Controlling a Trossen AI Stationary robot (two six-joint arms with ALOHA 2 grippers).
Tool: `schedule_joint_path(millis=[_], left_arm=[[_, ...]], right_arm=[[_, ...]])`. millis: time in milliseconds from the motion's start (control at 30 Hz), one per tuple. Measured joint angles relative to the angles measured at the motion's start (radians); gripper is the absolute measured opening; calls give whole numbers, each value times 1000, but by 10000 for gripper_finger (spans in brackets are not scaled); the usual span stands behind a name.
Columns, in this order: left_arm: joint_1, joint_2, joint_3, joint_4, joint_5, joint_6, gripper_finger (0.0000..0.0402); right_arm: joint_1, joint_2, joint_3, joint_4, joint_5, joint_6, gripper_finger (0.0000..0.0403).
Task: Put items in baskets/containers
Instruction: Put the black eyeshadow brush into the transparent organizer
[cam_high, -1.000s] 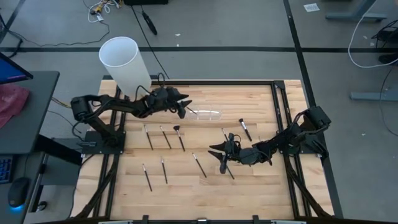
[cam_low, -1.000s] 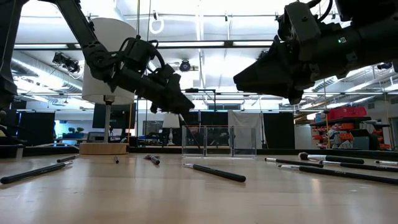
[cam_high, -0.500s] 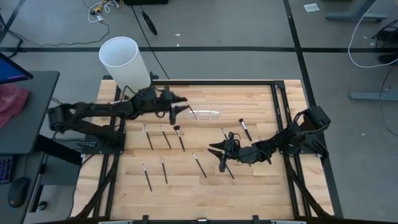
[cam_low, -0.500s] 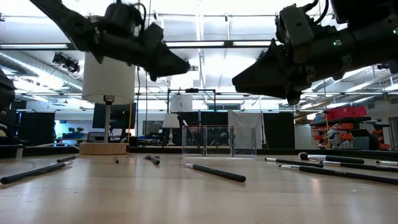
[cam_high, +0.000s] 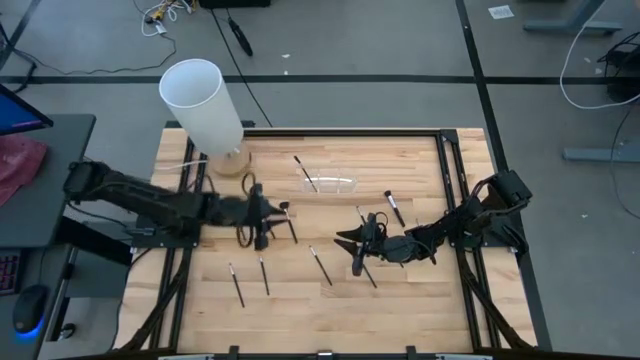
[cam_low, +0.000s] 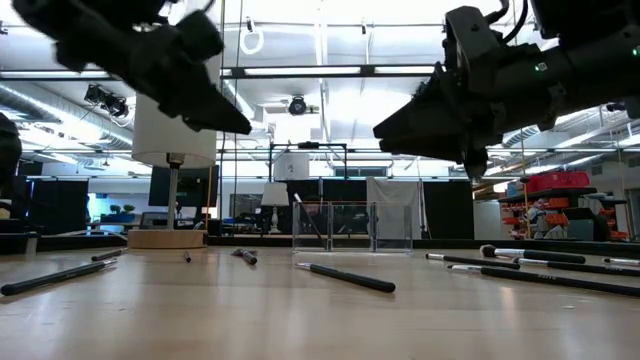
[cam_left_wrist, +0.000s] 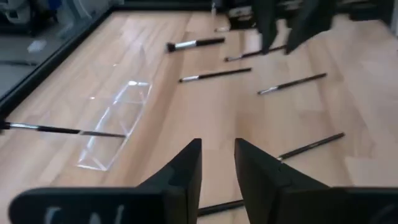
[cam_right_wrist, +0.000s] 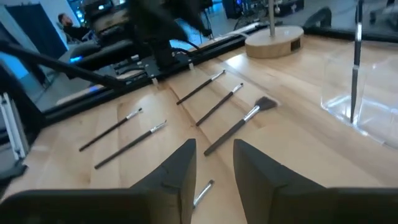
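**Thin brushes: light, stiff, prone to roll**

Slim dark-handled makeup brushes (cam_high: 320, 266) lie scattered on the wooden bench (cam_high: 400, 300); judged light, rigid, slippery, so best pinched mid-handle. Clear low plastic holder (cam_high: 330, 184) at bench rear has 1 brush (cam_high: 304, 173) leaning in it. Left gripper (cam_high: 262, 212) hovers over the brush row, fingers slightly apart. Right gripper (cam_high: 356, 245) hovers mid-bench, fingers apart, empty.

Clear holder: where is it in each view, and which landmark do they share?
High view: clear holder, far middle of table.
Low view: holder, centre, far back.
Left wrist view: holder, ahead on the wood.
Right wrist view: holder, partly cut off.
Landmark: the brush leaning in it.
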Motion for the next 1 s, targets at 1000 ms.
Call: schedule_joint_path(millis=[1000], left_arm=[[-201,1,-359,616,-206,-37,83]], right_arm=[[347,9,446,-1389,78,743,227]])
